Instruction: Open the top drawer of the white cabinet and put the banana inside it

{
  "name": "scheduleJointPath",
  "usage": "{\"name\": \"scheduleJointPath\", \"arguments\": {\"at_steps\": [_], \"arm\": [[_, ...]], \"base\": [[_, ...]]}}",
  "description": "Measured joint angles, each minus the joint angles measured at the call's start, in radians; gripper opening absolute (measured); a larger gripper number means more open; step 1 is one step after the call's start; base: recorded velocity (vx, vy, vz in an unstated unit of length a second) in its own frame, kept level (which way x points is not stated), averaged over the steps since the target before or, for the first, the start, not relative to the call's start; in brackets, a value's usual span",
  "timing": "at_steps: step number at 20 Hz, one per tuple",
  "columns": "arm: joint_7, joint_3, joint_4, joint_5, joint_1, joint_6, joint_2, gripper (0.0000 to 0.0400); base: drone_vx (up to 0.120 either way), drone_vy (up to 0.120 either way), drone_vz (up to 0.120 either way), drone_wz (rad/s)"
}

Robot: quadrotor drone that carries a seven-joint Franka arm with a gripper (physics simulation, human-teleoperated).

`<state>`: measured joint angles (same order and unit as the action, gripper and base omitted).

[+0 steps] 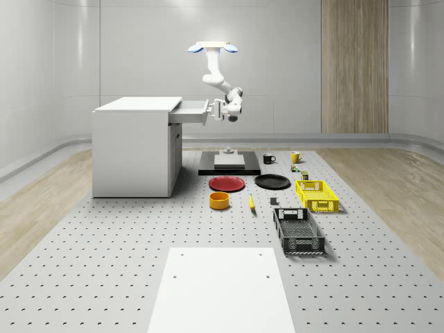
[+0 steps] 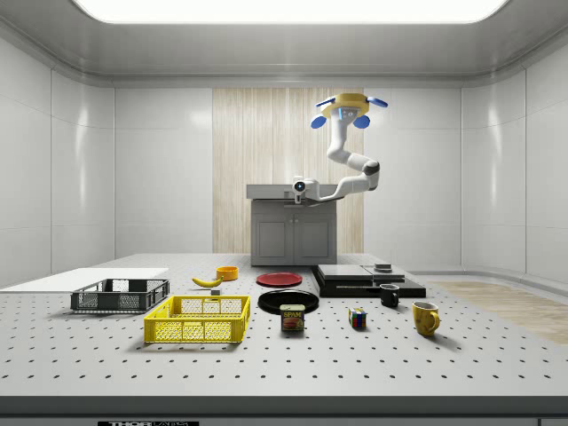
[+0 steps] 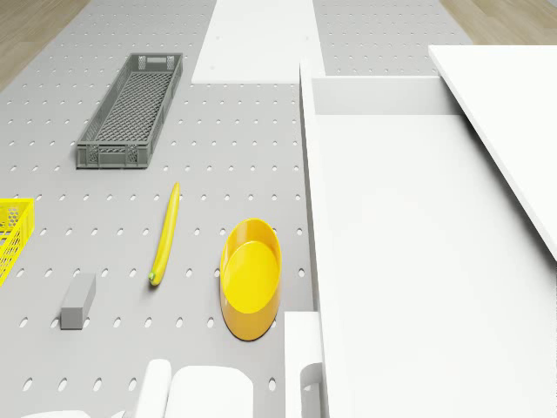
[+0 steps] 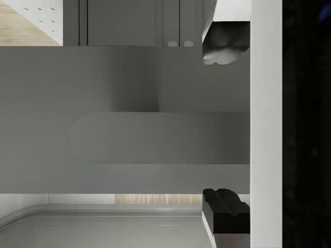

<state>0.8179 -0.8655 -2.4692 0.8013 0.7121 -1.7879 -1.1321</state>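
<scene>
One banana (image 1: 252, 204) lies on the counter (image 1: 104, 263) beside the orange bowl (image 1: 219, 200), well below your drawer (image 1: 189, 112), which is partly out and looks empty. Your pincer (image 1: 216, 111), fingers apart astride the handle, should pull straight. The drone (image 1: 212, 47) hovers above. Both crates look empty.

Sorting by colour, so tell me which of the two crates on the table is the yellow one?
The yellow crate is the one nearer the black plate. The other, a dark grey crate, lies closer to the white board.
</scene>
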Motion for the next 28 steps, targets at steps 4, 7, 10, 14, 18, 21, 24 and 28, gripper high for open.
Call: {"name": "scheduleJointPath", "arguments": {"at_steps": [4, 7, 10, 14, 18, 21, 24, 28], "arm": [[0.004, -0.002, 0.0, -0.005, 0.005, -0.004, -0.005, 0.0171], [0.011, -0.014, 0.01, -0.02, 0.007, 0.007, -0.01, 0.0147], [0.022, -0.034, 0.027, -0.044, 0.009, 0.026, -0.017, 0.0143], [0.033, -0.071, 0.056, -0.115, 0.036, 0.039, -0.059, 0.0183], [0.055, -0.105, 0.093, -0.137, 0.042, 0.077, -0.065, 0.0137], [0.07, -0.126, 0.117, -0.154, 0.048, 0.099, -0.071, 0.0275], [0.08, -0.139, 0.133, -0.165, 0.054, 0.111, -0.076, 0.0341], [0.089, -0.147, 0.145, -0.176, 0.061, 0.118, -0.084, 0.0378]], "base": [[0.0, 0.0, 0.0, 0.0], [0.0, 0.0, 0.0, 0.0], [0.0, 0.0, 0.0, 0.0], [0.0, 0.0, 0.0, 0.0], [0.0, 0.0, 0.0, 0.0], [0.0, 0.093, 0.0, 0.0], [0.0, 0.12, 0.0, 0.0], [0.0, 0.12, 0.0, 0.0]]}}
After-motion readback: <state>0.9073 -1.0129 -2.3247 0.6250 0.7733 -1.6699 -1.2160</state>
